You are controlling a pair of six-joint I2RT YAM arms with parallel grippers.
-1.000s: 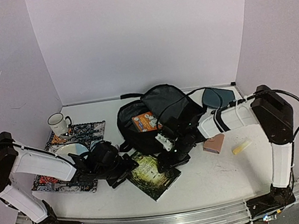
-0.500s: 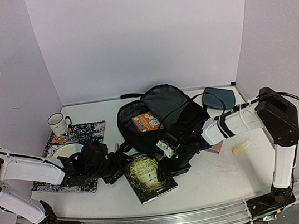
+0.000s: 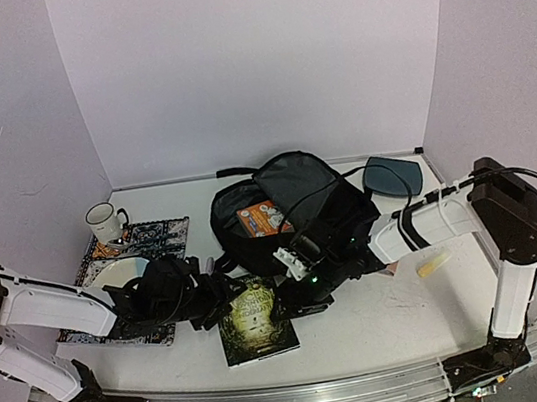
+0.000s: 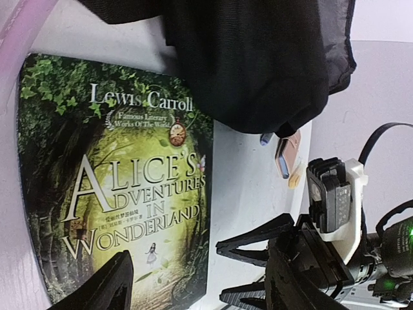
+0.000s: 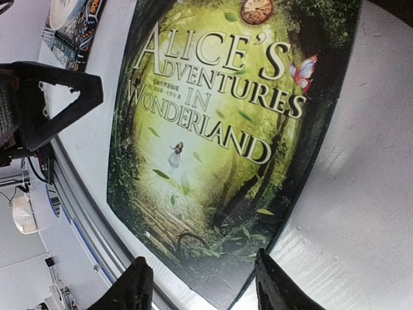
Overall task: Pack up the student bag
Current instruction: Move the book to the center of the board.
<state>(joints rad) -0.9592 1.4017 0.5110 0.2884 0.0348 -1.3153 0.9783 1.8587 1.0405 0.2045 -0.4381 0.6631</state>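
Both arms lie low and reach inward over the white table [image 3: 387,320] until their tips nearly meet. The left gripper [image 3: 213,300] comes in from the left, its forearm almost flat. The right gripper [image 3: 297,293] comes in from the right, its elbow folded high over its base. Each wrist camera shows its own fingers spread wide and holding nothing. The left wrist view also shows the right arm's two black prongs standing apart.

Under and between the two sets of fingers lies a green, glossy paperback of Alice's Adventures in Wonderland [image 3: 254,319], flat and cover up. One of its corners sits in the gap of the right fingers.

Just beyond both fingertips sits the large black fabric student bag [image 3: 293,192]. It is slumped and unzipped, with an orange carton [image 3: 263,219] showing in its mouth. Its dark cloth overhangs the book's far edge in the left wrist view.

Out past the left fingers are a patterned mat [image 3: 143,242], a white mug [image 3: 103,223] and a silvery disc [image 3: 123,273]. Beyond the right forearm lies a dark blue-grey rounded tray [image 3: 393,174]. A pale yellow bar [image 3: 432,262] rests on the near side. Bare tabletop runs from the book's near edge to the metal rail [image 3: 298,399].
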